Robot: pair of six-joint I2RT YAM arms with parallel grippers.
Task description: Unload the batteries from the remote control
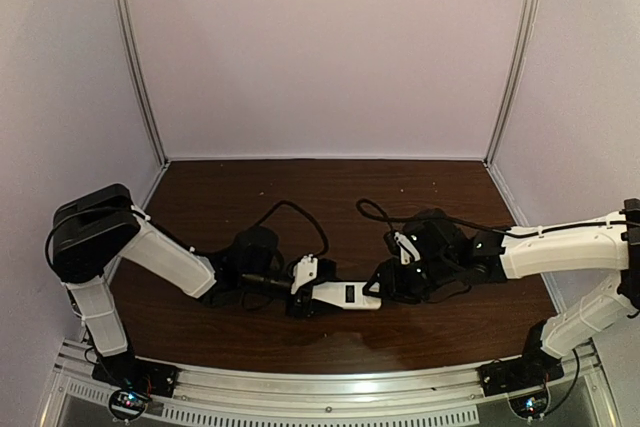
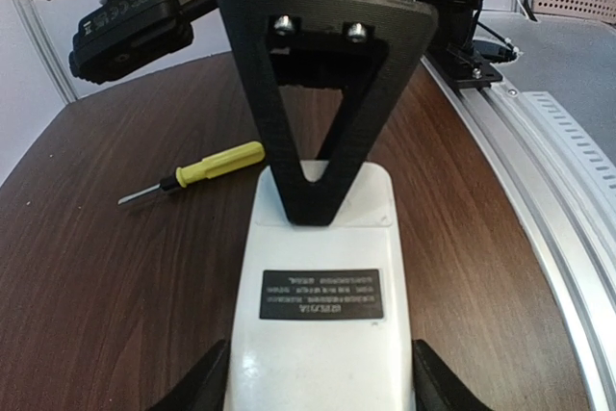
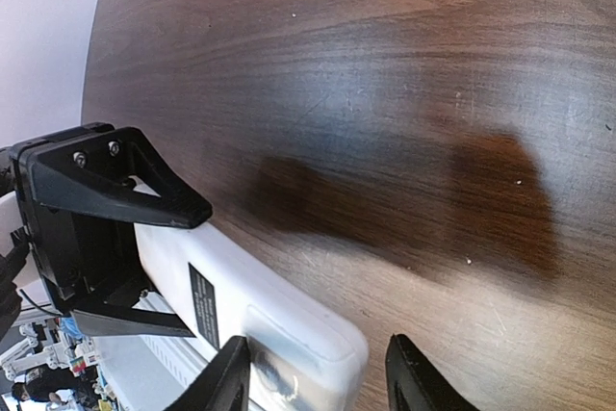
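Note:
The remote control is held back-up above the wooden table, white, with a dark label on it. My left gripper is shut on its near end, a finger against each long side. In the top view the remote control spans the space between left gripper and right gripper. The right gripper is open around the far end. One of its fingers rests on the white back near the cover seam, and the other stands past the end, apart from it. The batteries are hidden.
A yellow-handled screwdriver lies on the table left of the remote. The aluminium rail runs along the near edge. Pale enclosure walls close the table on three sides. Black cables loop above both wrists.

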